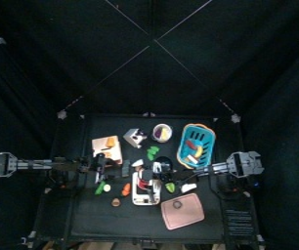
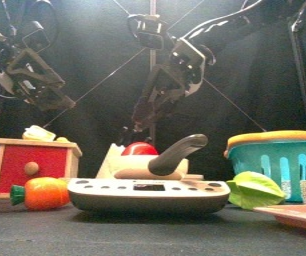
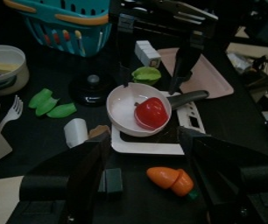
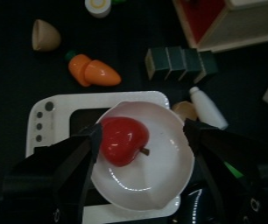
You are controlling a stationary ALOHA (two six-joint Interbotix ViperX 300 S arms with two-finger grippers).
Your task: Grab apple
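1. The apple (image 4: 124, 140) is seen lying inside a small white pan (image 4: 143, 188), which is set on a toy stove (image 2: 149, 193) near the middle of the surface (image 1: 126, 227).
2. In the front view the apple (image 2: 141, 150) is only partly visible above the stove, just beside the pan's dark handle (image 2: 180, 152).
3. The right gripper (image 4: 139, 156) is positioned directly over the pan, with its jaws spread wide on either side of the apple; nothing is held between them.
4. The left gripper (image 3: 134, 179) is held apart from the pan, its jaws open and empty, and the apple (image 3: 151, 112) is seen beyond them.
5. An orange carrot-like piece (image 3: 169, 179) is seen lying near the stove's edge.
6. A teal basket (image 2: 279, 160) is placed to the right of the stove, with a green leafy piece (image 2: 255, 188) just before it.
7. A red and tan box (image 2: 36, 166) is placed on the left side of the surface.
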